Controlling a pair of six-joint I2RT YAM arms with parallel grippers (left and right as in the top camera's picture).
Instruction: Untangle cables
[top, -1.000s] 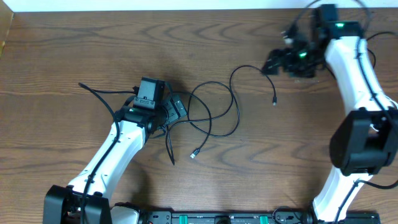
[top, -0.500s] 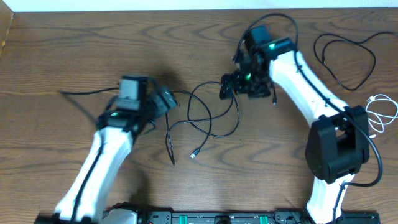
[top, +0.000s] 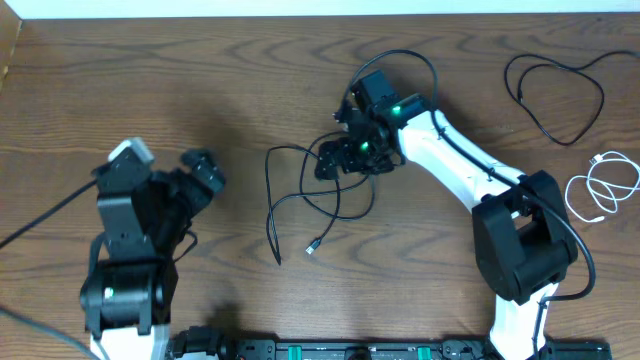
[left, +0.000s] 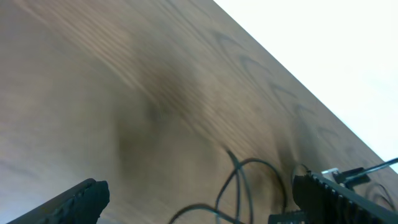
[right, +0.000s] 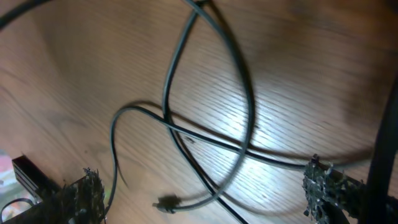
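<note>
Overhead, the right gripper (top: 335, 160) hangs low over the middle of the table (top: 150, 80), right above the top of the black cable (top: 269, 200) that sprawls there in crossing loops. Its fingers stand wide apart with nothing between them; the right wrist view shows the two tips either side of the loops (right: 205, 140), well clear of the strands. From that gripper the cable spreads mostly toward the robot and to the left, with one long strand running down to a loose end and a plug (top: 313, 247) lying nearest the base. I'd say the right arm is plainly the nearer one. The left gripper (top: 197, 170), also spread wide and empty, sits well apart to the left, tilted up off the wood. A second black cable (top: 555, 95) and the white cable (top: 600, 185) lie separately at the far right.
</note>
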